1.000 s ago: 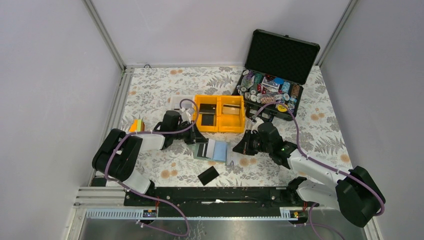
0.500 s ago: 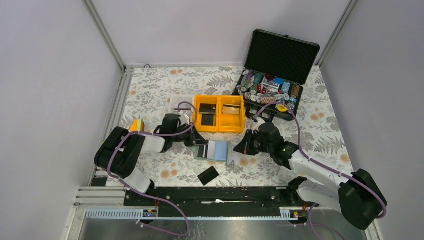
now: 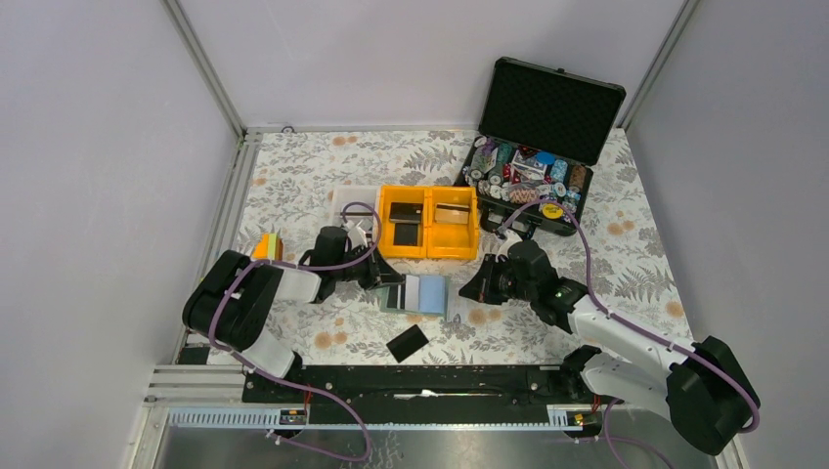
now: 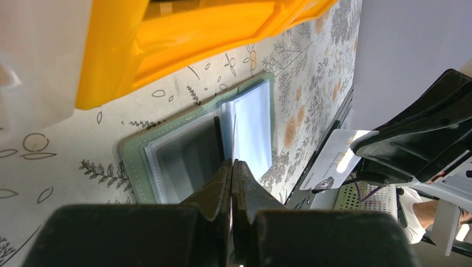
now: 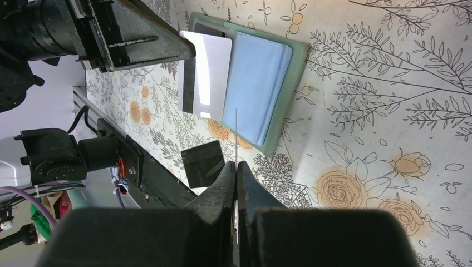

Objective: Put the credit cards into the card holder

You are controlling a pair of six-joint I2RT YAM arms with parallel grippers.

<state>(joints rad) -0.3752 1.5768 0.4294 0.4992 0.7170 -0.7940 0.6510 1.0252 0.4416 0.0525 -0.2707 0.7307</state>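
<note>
At the left edge of the card holder (image 3: pixel 418 294), which lies open just near of the yellow bins (image 3: pixel 430 223), the left gripper (image 4: pixel 232 167) pinches a silvery card (image 5: pixel 207 72) over the pockets. Missing a pocket mouth could send it skidding or shove the folder. Nearer, a black card (image 3: pixel 407 343) lies loose. Rightward, the right gripper (image 5: pixel 236 167) pinches a pale card (image 4: pixel 338 160); arms this close might collide.
</note>
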